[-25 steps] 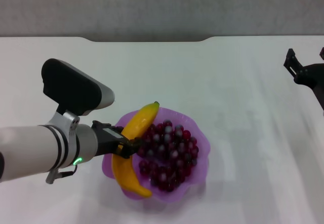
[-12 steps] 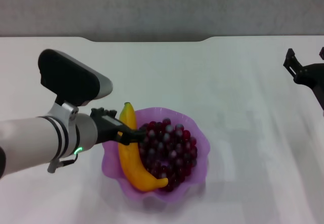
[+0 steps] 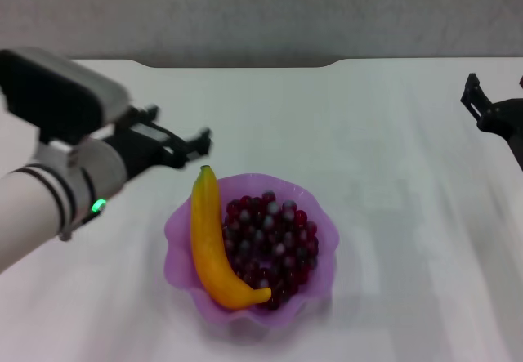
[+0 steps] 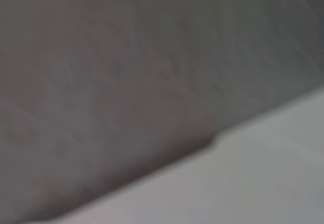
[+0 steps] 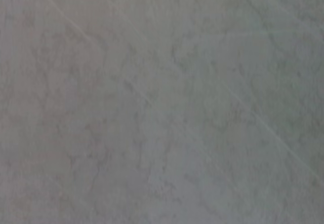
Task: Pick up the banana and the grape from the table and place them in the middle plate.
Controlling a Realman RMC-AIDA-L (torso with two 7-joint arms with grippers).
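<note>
The table [image 3: 392, 215] is white and fills most of the head view, its far edge meeting a grey wall [image 3: 261, 11]. The left arm [image 3: 49, 190] reaches in from the near left, forearm angled up and across toward the table's middle, wrist housing raised. The middle plate [image 3: 326, 239] sits near the front centre. The grape [image 3: 274, 243] fills the plate's middle and right side. The banana [image 3: 209, 243] lies along the plate's left inner side, touching the grape, dark tip at the far rim, other end curling under the bunch near the front. The left gripper [image 3: 200, 143] hangs just beyond and left of the banana's tip, clear of it, fingers spread and holding nothing. The right gripper [image 3: 490, 117] is parked at the far right edge, cut off by the frame; its fingers are open. The left wrist view shows only wall and table edge, blurred; the right wrist view shows only a plain grey surface.
</note>
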